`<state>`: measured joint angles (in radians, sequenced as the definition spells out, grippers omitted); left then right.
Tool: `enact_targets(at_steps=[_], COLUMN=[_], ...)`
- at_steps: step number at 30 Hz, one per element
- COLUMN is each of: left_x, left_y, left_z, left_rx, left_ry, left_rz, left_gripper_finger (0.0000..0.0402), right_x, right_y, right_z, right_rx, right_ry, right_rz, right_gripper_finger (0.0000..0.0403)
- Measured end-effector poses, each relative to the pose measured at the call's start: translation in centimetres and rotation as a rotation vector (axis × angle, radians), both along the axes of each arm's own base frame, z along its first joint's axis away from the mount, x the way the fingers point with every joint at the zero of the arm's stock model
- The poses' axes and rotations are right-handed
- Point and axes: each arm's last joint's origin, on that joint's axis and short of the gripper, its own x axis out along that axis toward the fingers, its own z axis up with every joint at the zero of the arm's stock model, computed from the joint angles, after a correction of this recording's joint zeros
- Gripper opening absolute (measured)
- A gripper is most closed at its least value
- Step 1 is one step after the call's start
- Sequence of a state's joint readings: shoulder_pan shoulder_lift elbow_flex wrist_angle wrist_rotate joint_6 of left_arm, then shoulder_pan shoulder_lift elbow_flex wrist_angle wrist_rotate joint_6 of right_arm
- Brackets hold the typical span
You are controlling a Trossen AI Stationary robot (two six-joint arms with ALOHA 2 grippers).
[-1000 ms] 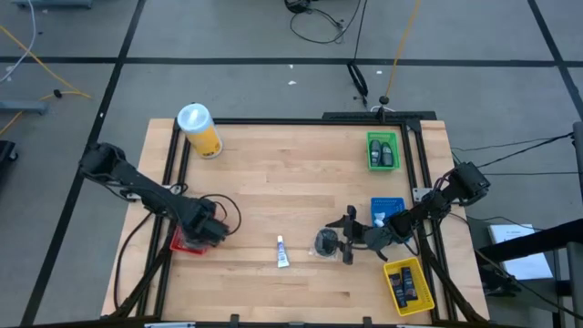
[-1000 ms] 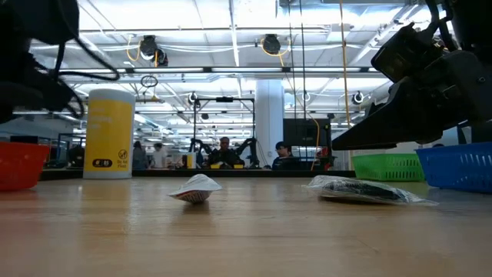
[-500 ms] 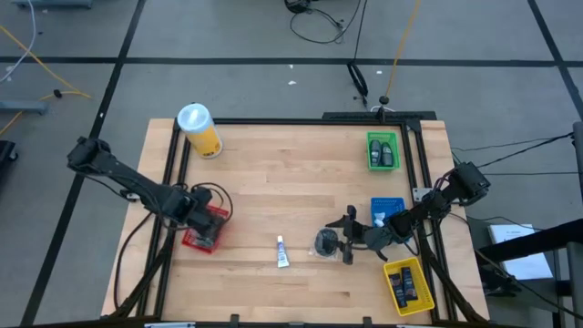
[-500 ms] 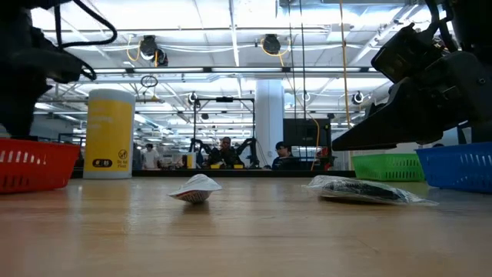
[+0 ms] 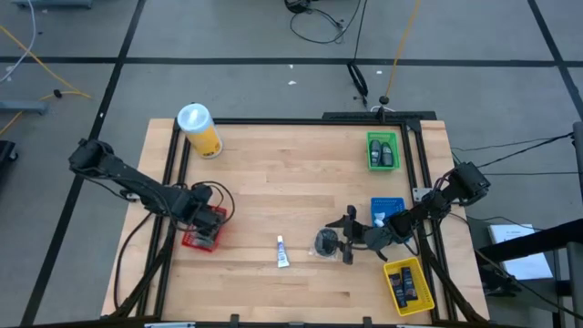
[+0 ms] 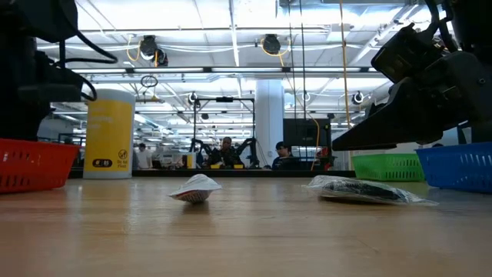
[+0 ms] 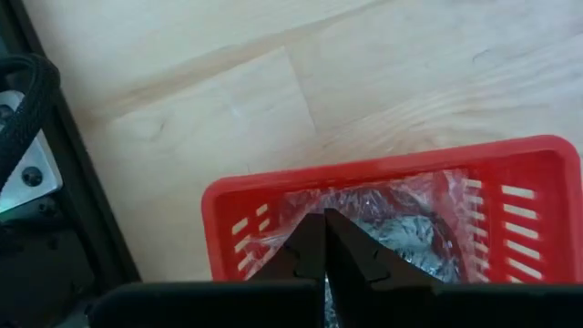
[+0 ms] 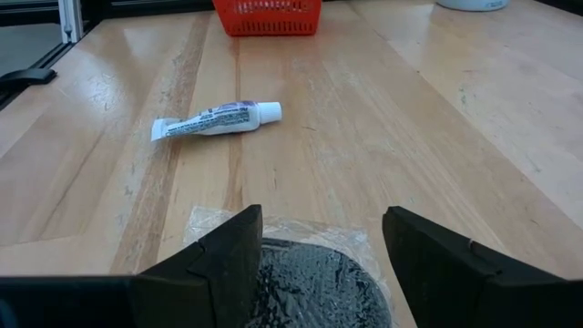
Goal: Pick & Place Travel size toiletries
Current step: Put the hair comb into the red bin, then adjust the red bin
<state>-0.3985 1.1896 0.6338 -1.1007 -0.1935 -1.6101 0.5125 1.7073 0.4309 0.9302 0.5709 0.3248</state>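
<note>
Sorting partly done. Left claw [image 7: 323, 239], fingers together, hangs over the red slotted plastic bin [image 7: 228, 205] holding one wrapped grey round packet [image 7: 401, 228]. Right claw [image 8: 319, 239], fingers apart, straddles a second packet [image 8: 314, 278] on the wooden bench [image 5: 291, 182] (not gripped); the thin white tube [image 8: 216, 119] lies beyond it, unsorted.

Tube [image 5: 282, 251]: on table [image 5: 291, 173], centre-front. Left of it: bin [image 5: 202, 229] holding packet [image 7: 401, 232]. Right: second packet [image 5: 325, 242].
</note>
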Motion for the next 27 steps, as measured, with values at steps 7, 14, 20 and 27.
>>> enact_targets(at_steps=[7, 14, 20, 27], left_x=[0.0, 1.0, 2.3, 2.6], left_y=[0.0, 0.2, -0.2, -0.4], left_z=[0.0, 0.4, 1.7, 0.9], left_rx=[0.012, 0.063, 0.065, 0.023], left_ry=[-0.010, -0.027, -0.122, -0.127], left_rz=[0.026, 0.050, -0.003, -0.011], left_gripper_finger=[0.0002, 0.0001, 0.0001, 0.0001], right_x=[0.0, 0.0, 0.0, 0.0], right_y=[0.0, 0.0, 0.0, 0.0], right_z=[0.0, 0.0, 0.0, 0.0], right_rx=[0.001, 0.000, 0.000, 0.002], right_ry=[0.000, 0.000, 0.000, 0.000], right_rz=[-0.001, 0.000, -0.001, -0.001], right_gripper_finger=[0.0222, 0.0222, 0.0222, 0.0222])
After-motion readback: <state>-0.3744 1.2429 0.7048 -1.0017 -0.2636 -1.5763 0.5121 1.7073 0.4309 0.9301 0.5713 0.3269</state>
